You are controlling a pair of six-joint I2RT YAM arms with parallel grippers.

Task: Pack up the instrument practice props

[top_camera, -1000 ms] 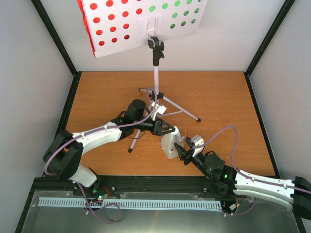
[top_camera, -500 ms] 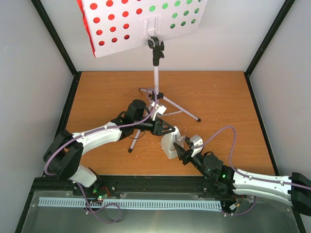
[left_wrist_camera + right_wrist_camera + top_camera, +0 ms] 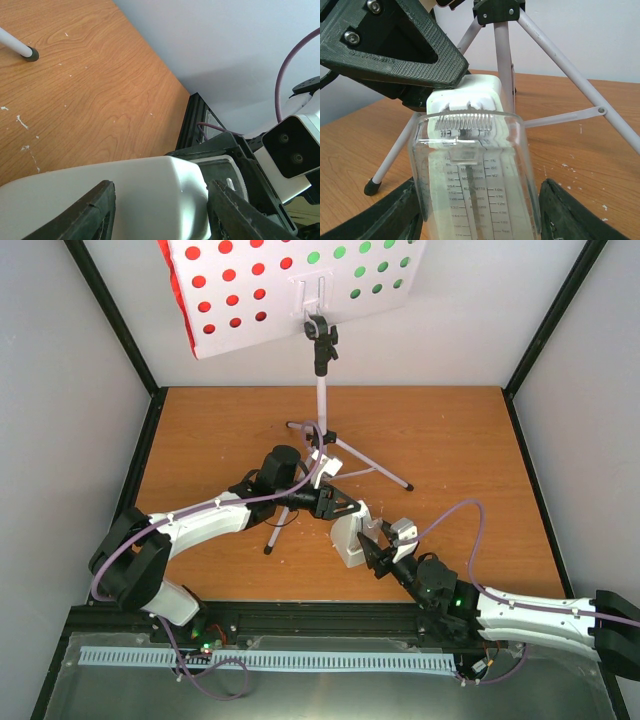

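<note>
The top external camera looks down from above and behind the arm bases, facing 12 o'clock across the table [image 3: 440, 430]. Both wrist cameras sit very close to the metronome [image 3: 470, 165], viewing it from opposing sides

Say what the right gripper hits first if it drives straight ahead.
The metronome: its clear cover already sits between the right gripper fingers. Behind it, probably the left gripper and the stand.
</note>
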